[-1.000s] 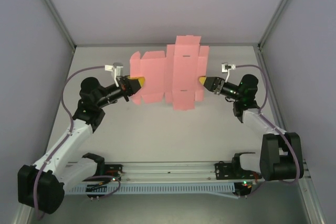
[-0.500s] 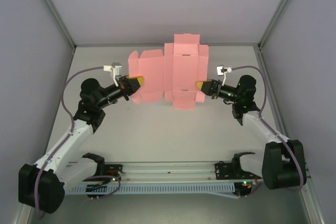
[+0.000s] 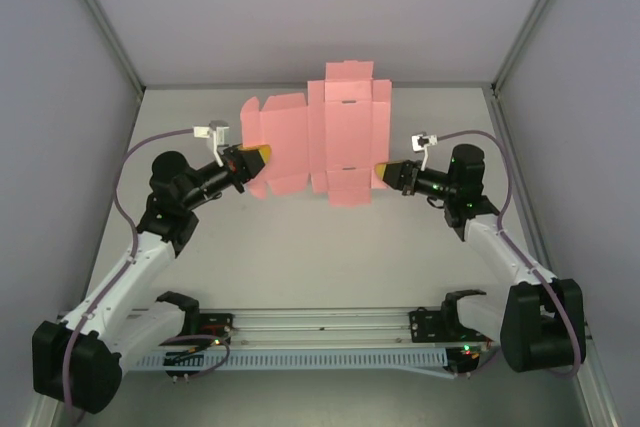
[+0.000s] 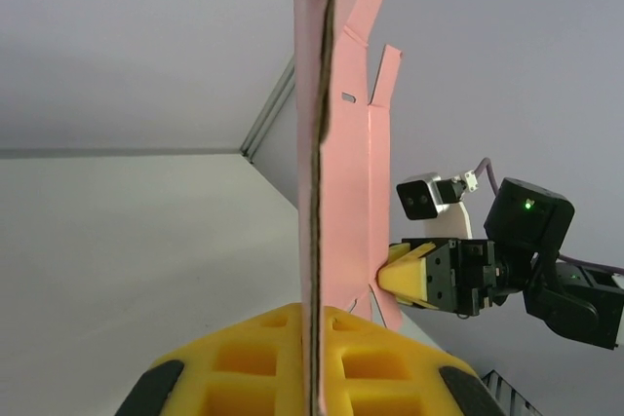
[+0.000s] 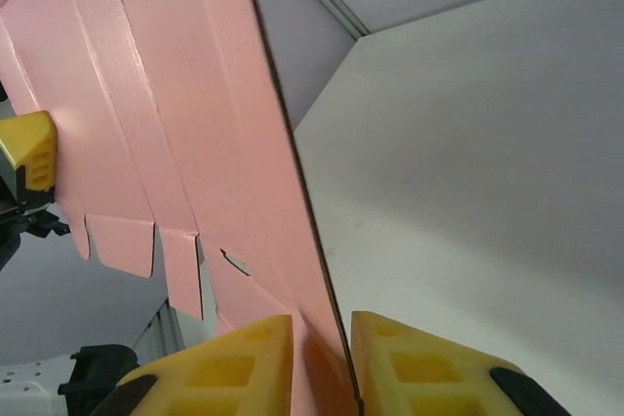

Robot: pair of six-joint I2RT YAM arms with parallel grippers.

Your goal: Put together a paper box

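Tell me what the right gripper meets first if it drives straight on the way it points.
The paper box: its right edge sits between the fingers of the right gripper, so the card would slide deeper into the jaws. Further along that line, probably the left gripper holding the opposite edge.

paper box (image 3: 320, 142): plain pink | left pincer (image 3: 262, 155), right pincer (image 3: 381, 171): yellow tips | arms (image 3: 130, 277): white and black | counter (image 3: 320, 247): pale grey
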